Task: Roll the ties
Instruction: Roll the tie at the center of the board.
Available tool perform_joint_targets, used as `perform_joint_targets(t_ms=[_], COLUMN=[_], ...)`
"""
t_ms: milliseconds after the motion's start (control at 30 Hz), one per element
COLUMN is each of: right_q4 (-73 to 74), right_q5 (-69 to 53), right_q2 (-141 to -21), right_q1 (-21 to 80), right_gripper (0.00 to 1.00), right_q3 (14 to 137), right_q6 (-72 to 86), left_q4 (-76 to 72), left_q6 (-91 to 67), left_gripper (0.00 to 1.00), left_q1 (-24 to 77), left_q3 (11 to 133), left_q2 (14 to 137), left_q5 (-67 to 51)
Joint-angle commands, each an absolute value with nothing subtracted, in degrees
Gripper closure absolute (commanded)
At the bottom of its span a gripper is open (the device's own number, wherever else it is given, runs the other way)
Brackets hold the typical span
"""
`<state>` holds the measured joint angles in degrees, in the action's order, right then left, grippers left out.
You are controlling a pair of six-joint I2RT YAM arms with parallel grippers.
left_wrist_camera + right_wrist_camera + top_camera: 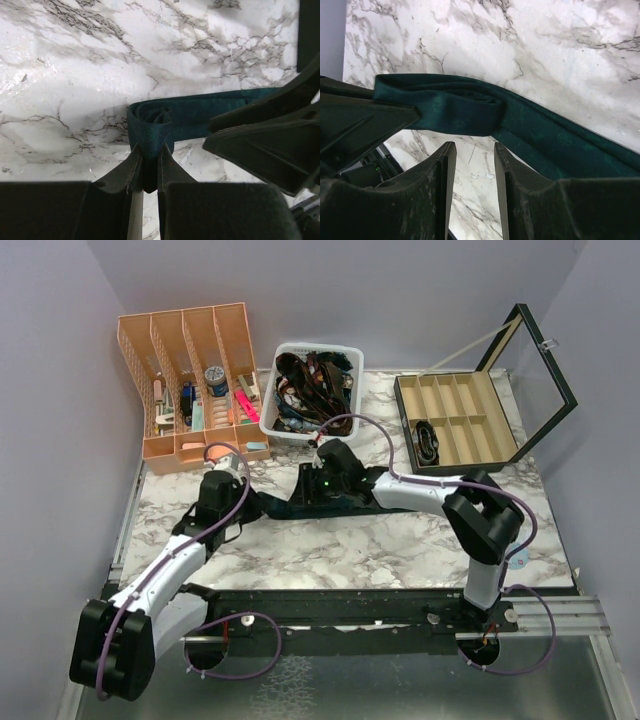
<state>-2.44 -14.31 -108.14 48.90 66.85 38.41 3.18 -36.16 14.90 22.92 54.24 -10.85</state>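
Judged the step in hand to be the opening of the roll on one tie (278,507): first turn formed, not yet tightened.

Found the tie flat on the marble tabletop (400,550), just on the near side of the white basket (270,415) and running along its front. Found the left gripper (150,156) pressed together on the folded end, pinching the doubled fabric edge-on, near the basket's left front corner. Found the right gripper (473,150) spread, with only bare marble between its fingers and its tips just short of the fold's long edge, in front of the basket's middle.

Noted a short length turned back over itself into a loose, flattened loop, with a hollow visible at its centre in the left wrist view; no tight coil. Noted the remaining length trailing off flat and unrolled; far end hidden under the right arm in the top view.

Assessed the next move as calling for a second hold: closing the spread gripper on the loop, or pinning the trailing strip, so as to turn the pinched end over again. Advised tension along the strip and aligned edges, against a skewed coil.

Recorded dark teal woven fabric, slight sheen, faint tone-on-tone motifs, narrow at this end. Saw a heap of dark and patterned strips (315,385) in the basket, taken to be further ties.
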Motion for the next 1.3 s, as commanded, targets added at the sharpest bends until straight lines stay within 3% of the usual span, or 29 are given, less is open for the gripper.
perform_joint_targets(t_ms=[0,200,700,1267], right_q4=[-1.19,-1.34,-2.4,-7.27], right_q5=[-10.7,-10.77,-10.5,-7.74], right_q2=[-103.98,-102.7,-97.34,-88.18], right_q1=[47.67,45.73,40.83,34.9], right_gripper=[0.6,0.67,0.67,0.68], right_q3=[64.56,61.9,54.1,43.96], right_q6=[35.9,35.25,34.41,37.85], left_q4=[9.75,13.04,16.33,16.68], left_q6=[-32.85,-32.55,-37.64,-37.27], left_gripper=[1.0,1.0,1.0,1.0], left_q1=[18.69,25.03,41.38,50.8], left_q3=[26.84,31.5,39.53,50.92], left_q2=[55.81,59.31,68.61,84.57], left_q5=[-2.25,5.74,26.88,32.29])
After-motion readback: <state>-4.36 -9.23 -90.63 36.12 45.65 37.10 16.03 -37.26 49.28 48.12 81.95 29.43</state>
